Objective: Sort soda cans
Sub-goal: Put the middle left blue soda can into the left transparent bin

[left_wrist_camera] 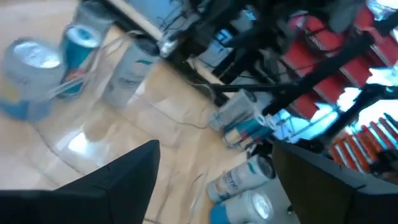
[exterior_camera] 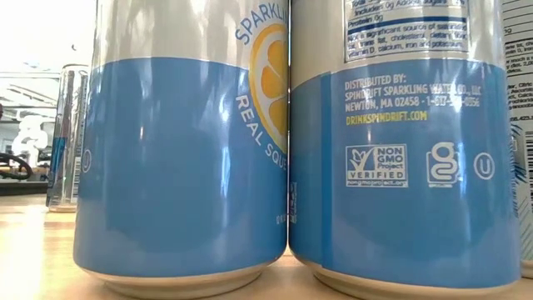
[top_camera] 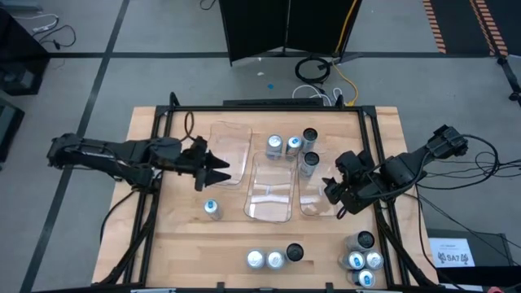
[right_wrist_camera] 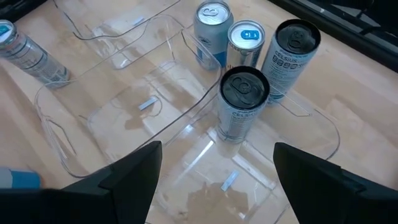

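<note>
The lone can (top_camera: 212,208) with the blue-marked top stands upright on the surface, just below and a little ahead of my left tool (top_camera: 213,168); its long axis runs straight up, so any grasp has to come at its side. My left tool is far nearer to it than my right tool (top_camera: 340,198), which sits across the three clear trays (top_camera: 269,199). My left tool hangs over the edge of the left tray with fingers spread and nothing between them. My right tool is also spread wide and empty, over the right tray, with the dark-topped can (right_wrist_camera: 241,102) just ahead of its fingers.

Other cans are further out: two light-topped ones (top_camera: 284,146) just behind the middle tray, a dark-topped one (top_camera: 309,137) at the far end of the right tray, three (top_camera: 274,258) in a row near the front edge, and a cluster (top_camera: 362,254) at the front right corner.

The high view alone gives me the whole layout. The right wrist view shows can labels and the dark top close up, which the high view does not. The low view is almost filled by two blue cans (exterior_camera: 287,142) standing side by side, touching, so it tells me little about the rest
</note>
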